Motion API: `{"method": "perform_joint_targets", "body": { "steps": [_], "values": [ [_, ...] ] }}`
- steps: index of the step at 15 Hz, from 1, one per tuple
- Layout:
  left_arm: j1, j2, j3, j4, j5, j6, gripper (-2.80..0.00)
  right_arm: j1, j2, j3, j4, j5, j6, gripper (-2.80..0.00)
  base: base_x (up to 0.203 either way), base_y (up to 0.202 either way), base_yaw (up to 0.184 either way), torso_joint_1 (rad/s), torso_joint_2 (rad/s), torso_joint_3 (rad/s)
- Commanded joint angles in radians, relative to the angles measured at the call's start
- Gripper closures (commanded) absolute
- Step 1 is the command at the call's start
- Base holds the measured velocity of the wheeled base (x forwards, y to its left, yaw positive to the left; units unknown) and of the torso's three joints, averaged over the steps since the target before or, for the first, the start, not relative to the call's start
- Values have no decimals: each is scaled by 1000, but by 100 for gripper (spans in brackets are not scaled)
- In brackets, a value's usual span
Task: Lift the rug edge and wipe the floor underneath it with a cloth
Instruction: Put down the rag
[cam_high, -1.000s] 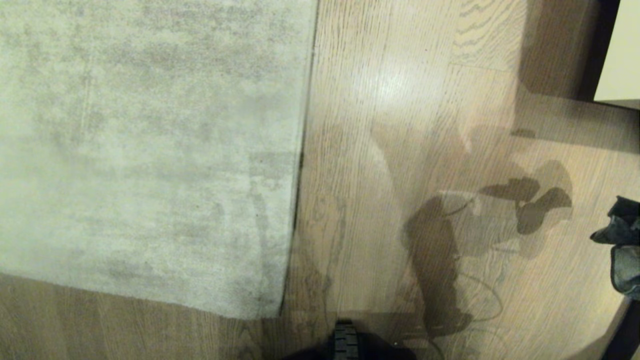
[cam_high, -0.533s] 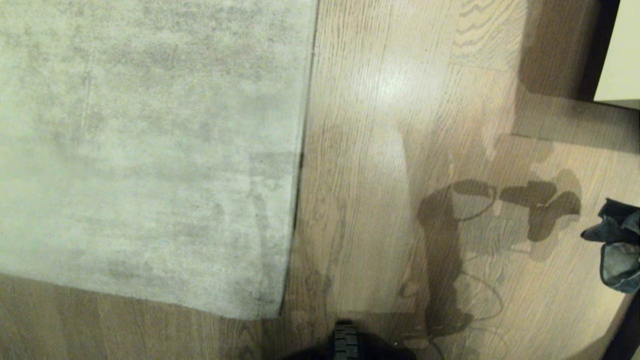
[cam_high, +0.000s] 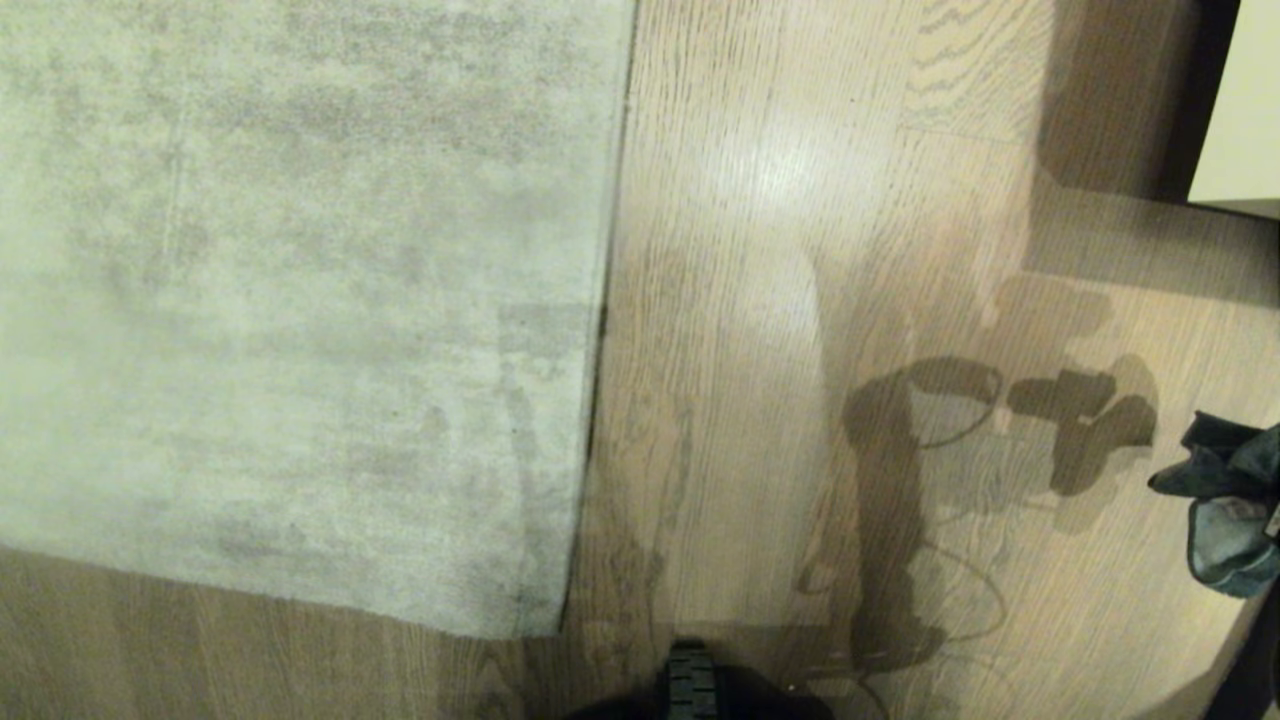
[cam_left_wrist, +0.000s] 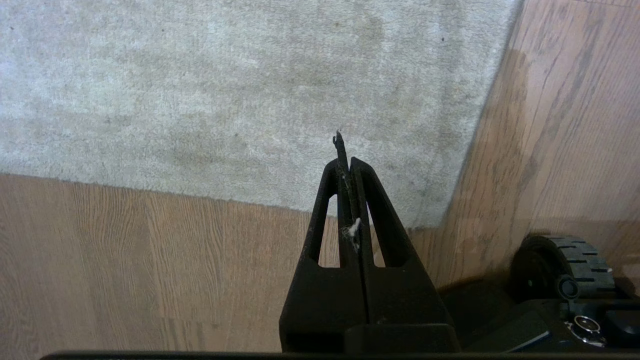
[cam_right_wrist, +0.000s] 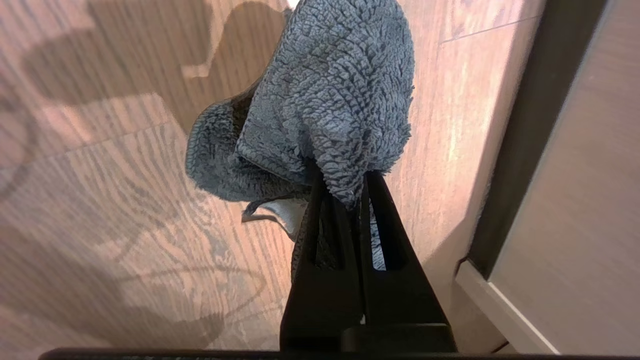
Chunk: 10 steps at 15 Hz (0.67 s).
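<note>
The pale grey-beige rug (cam_high: 290, 300) lies flat over the left half of the head view, its straight right edge (cam_high: 605, 300) and near corner (cam_high: 545, 625) resting on the wood floor (cam_high: 760, 400). A dark grey-green fluffy cloth (cam_right_wrist: 320, 105) hangs bunched from my right gripper (cam_right_wrist: 345, 187), which is shut on it above bare floor (cam_right_wrist: 125, 200). In the head view the cloth (cam_high: 1225, 500) shows at the right border. My left gripper (cam_left_wrist: 346, 162) is shut and holds nothing, hovering above the rug's near corner (cam_left_wrist: 425, 220).
A pale cabinet or wall panel (cam_high: 1240, 110) with a dark base stands at the far right, also close beside the right gripper as a panel (cam_right_wrist: 575, 200). The robot's black base wheel (cam_high: 692, 685) shows at the bottom, wheel (cam_left_wrist: 565, 270). Arm shadows fall on the floor.
The cloth at the head view's right border has shifted a little leftward into view. The arm's shadow on the floor has moved rightward and changed shape. Rug unchanged.
</note>
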Motion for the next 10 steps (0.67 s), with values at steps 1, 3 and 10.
{"method": "perform_joint_targets", "body": {
  "steps": [1,3,10],
  "values": [
    [0,1,0,-1,1,0,0,0,1,1,-5,10,-1,-280,0,0,0,0,0,0],
    [0,1,0,-1,1,0,0,0,1,3,-5,10,1,-280,0,0,0,0,0,0],
    [0,1,0,-1,1,0,0,0,1,4,-5,12,5,-280,0,0,0,0,0,0]
  ]
}}
